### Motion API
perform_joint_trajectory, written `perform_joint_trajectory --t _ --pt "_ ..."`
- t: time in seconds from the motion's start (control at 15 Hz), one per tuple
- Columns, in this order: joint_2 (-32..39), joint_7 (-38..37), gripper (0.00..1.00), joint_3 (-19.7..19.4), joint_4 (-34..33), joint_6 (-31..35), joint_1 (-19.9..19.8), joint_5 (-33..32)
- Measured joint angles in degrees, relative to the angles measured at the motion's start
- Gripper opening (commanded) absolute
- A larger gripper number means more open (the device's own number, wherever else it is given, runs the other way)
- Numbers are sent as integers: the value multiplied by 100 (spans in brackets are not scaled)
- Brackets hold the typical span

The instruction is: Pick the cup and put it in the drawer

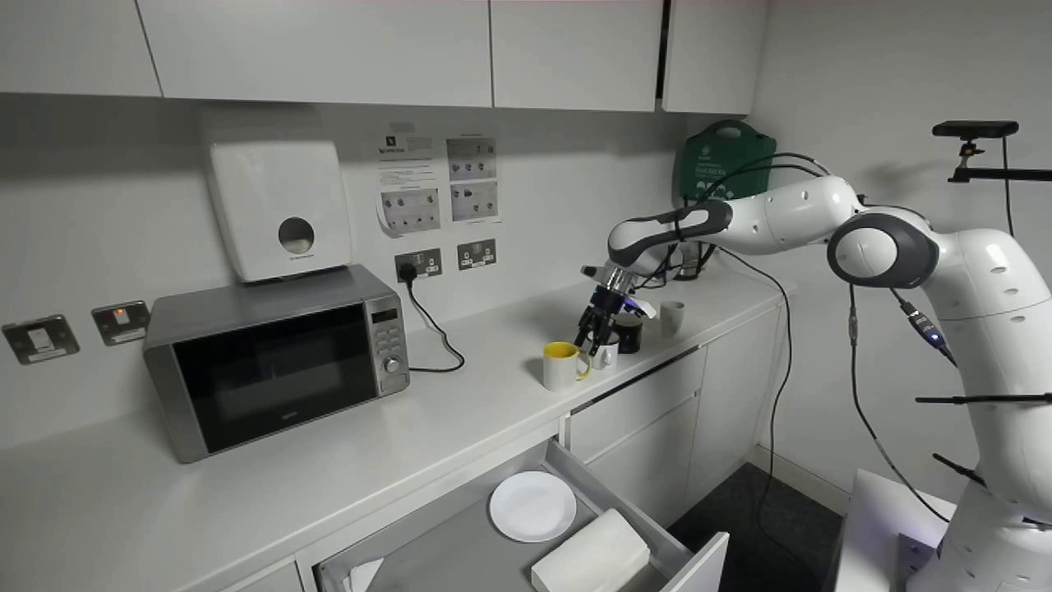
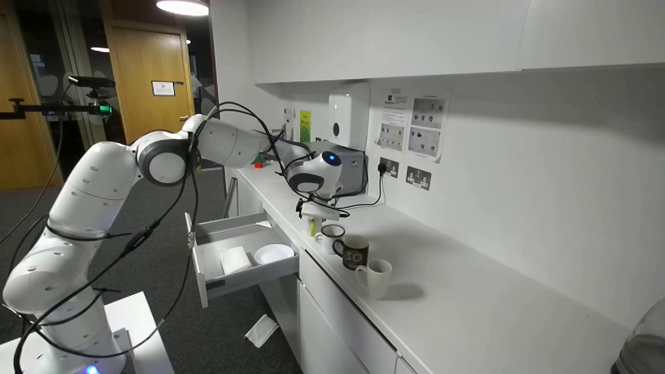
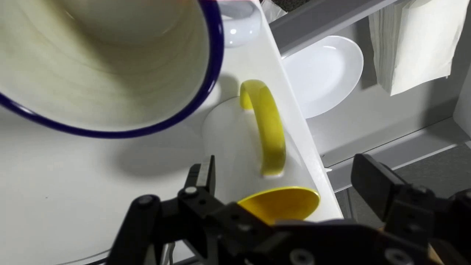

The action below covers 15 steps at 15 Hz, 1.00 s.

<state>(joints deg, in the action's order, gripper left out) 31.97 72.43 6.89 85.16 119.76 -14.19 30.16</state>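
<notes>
The cup is white outside with a yellow inside and yellow handle. It stands on the counter near the front edge in an exterior view (image 1: 559, 372) and the wrist view (image 3: 239, 147). In an exterior view only a bit of its yellow (image 2: 313, 227) shows. My gripper (image 1: 588, 344) is low beside its handle. In the wrist view the open fingers (image 3: 283, 162) appear on either side of the cup, with nothing held; contact cannot be told. The drawer (image 1: 699, 566) is pulled open below the counter, also in an exterior view (image 2: 254, 279) and the wrist view (image 3: 320, 22).
A white cup with a dark rim (image 3: 110, 84) stands close to the gripper, also in an exterior view (image 2: 332, 241). A dark mug (image 2: 355, 253) and pale mug (image 2: 378, 280) stand beyond. The drawer holds a plate (image 1: 532, 506) and paper towels (image 1: 592, 555). A microwave (image 1: 279, 362) stands further along.
</notes>
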Motion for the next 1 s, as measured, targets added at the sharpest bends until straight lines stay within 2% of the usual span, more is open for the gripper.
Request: perform_joint_trajectory --t 0.67,0.73,0.8,1.0 --pt "29 0 100 0 96 225 8 -15" --pt "30 0 89 0 122 225 8 -15" --pt "31 0 74 0 150 225 8 -15" --pt "33 0 53 0 210 226 8 -17"
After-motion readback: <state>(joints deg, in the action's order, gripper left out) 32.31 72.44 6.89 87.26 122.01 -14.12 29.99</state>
